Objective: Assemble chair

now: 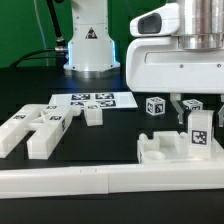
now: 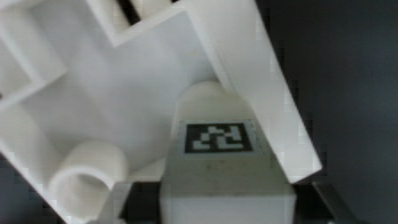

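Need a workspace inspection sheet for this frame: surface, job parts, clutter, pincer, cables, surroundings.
surface: black table; white rail along its near edge.
job's things: slab lies flat; post stands upright at the slab, cannot tell whether it is seated; two cubes stand apart behind the slab; loose parts lie at the exterior view's left.
clutter: marker board lies flat; no other clutter seen.
grippers: pincer shut on the post.
cables: several cables beside the arm base.
surroundings: green backdrop behind the table.
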`<action>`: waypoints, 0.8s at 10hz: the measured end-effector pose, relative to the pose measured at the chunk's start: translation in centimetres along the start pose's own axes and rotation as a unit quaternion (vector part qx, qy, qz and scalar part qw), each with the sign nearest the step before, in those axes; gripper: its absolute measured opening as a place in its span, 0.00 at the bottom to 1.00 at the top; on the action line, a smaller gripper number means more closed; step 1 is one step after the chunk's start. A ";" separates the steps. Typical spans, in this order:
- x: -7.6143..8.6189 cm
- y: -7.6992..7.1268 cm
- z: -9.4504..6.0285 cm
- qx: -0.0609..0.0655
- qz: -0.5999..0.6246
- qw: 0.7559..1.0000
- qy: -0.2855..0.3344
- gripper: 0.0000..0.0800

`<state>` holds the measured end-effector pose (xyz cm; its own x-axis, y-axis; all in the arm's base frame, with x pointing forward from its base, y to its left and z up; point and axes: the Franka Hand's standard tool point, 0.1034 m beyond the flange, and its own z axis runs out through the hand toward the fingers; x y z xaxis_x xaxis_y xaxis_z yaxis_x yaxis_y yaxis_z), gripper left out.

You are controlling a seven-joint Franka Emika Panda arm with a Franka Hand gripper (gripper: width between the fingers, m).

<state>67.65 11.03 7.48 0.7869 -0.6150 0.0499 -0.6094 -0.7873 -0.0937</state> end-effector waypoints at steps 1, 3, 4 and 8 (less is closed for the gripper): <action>-0.1 0.0 0.0 0.000 0.046 0.999 0.000 0.36; -0.1 0.0 0.0 0.003 0.130 0.992 -0.004 0.36; -0.1 -0.1 0.0 0.006 0.195 0.981 -0.008 0.36; -0.1 -0.1 0.0 0.007 0.193 0.981 -0.009 0.68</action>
<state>67.63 11.13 7.46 0.4994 -0.8663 -0.0091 -0.8610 -0.4952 -0.1162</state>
